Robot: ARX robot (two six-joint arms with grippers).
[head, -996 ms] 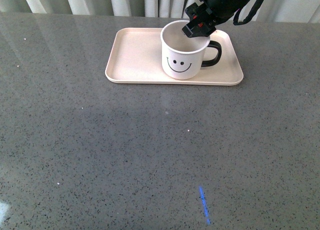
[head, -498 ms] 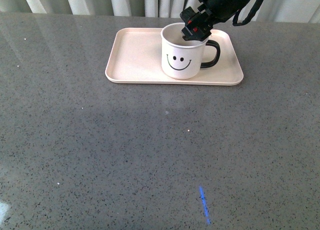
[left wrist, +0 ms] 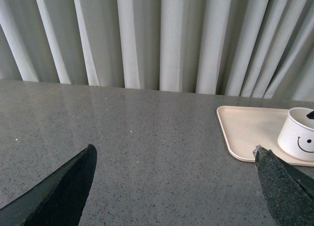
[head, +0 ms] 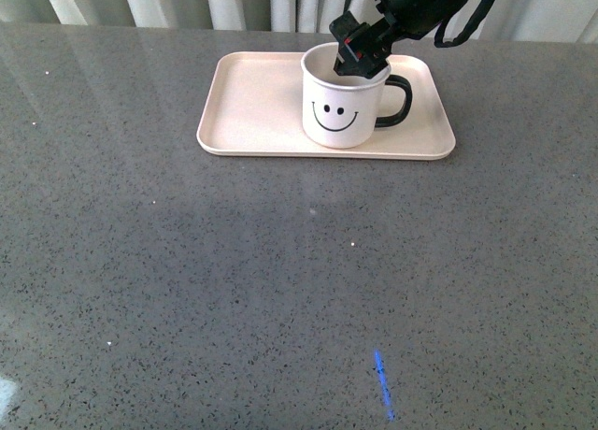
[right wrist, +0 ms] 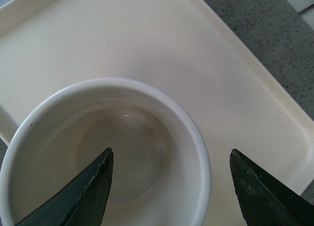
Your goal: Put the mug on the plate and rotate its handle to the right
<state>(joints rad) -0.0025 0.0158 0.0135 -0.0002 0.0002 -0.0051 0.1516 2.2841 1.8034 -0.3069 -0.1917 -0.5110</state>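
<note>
The white mug (head: 338,112) with its smiley face stands upright on the right half of the pale pink-cream plate (head: 252,103). Its black handle (head: 397,101) points right. My right gripper (head: 360,51) hovers open over the mug's far rim. In the right wrist view one finger (right wrist: 83,196) is above the mug's (right wrist: 127,137) hollow and the other finger (right wrist: 265,191) is outside it over the plate (right wrist: 147,49); neither touches the rim. My left gripper (left wrist: 174,186) is open above bare table, left of the plate (left wrist: 245,127) and mug (left wrist: 299,140).
The grey speckled table (head: 280,262) spreads wide in front of the plate. A blue light streak (head: 381,383) lies near the front edge. Pale pleated curtains (left wrist: 162,39) hang behind the table's far edge.
My right gripper has shifted slightly down and to the left over the mug's rim. The mug has barely moved and its handle still points right.
</note>
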